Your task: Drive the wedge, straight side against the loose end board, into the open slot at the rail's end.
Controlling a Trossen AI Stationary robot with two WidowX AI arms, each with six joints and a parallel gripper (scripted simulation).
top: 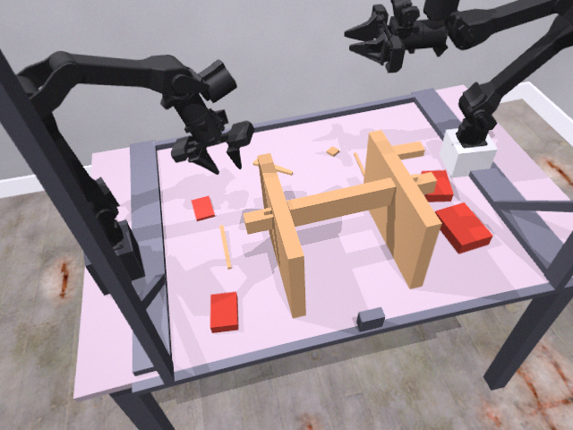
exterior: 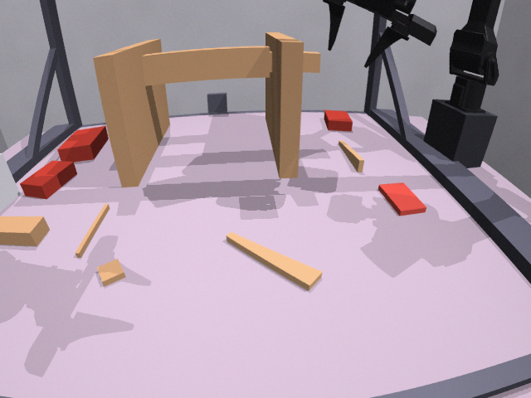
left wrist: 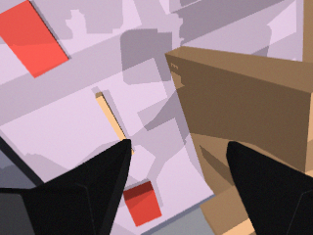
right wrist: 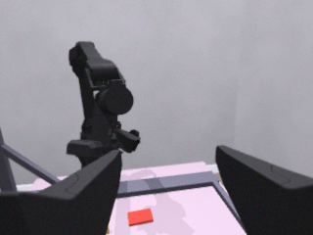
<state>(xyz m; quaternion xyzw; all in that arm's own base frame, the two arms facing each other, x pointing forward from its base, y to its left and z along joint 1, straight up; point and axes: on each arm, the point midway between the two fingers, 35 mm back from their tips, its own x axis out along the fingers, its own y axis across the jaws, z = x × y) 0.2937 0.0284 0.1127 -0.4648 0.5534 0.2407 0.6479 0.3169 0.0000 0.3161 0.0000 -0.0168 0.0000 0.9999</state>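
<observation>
My left gripper (top: 228, 169) (exterior: 348, 58) (left wrist: 178, 147) is open and empty, high above the table behind the left end board (top: 295, 282) (exterior: 291, 107) (left wrist: 245, 108). A thin wedge (top: 225, 247) (exterior: 350, 155) (left wrist: 112, 117) lies on the table left of that board. The rail (top: 342, 201) (exterior: 206, 66) joins it to the right end board (top: 412, 245) (exterior: 129, 115); both boards stand upright. A slot shows in the rail's left end, outside the board; its fit is hard to tell. My right gripper (top: 347, 40) (right wrist: 168, 155) is open and empty, high at the back right.
A broader wedge (top: 283, 169) (exterior: 279, 261), a thin strip (top: 359, 164) (exterior: 92, 231) and a small wooden piece (top: 332, 150) (exterior: 110, 272) lie behind the frame. Red blocks (top: 202, 208) (top: 224, 311) (top: 464, 227) lie beyond both boards. A grey block (top: 371, 318) (exterior: 217, 103) sits at the front edge.
</observation>
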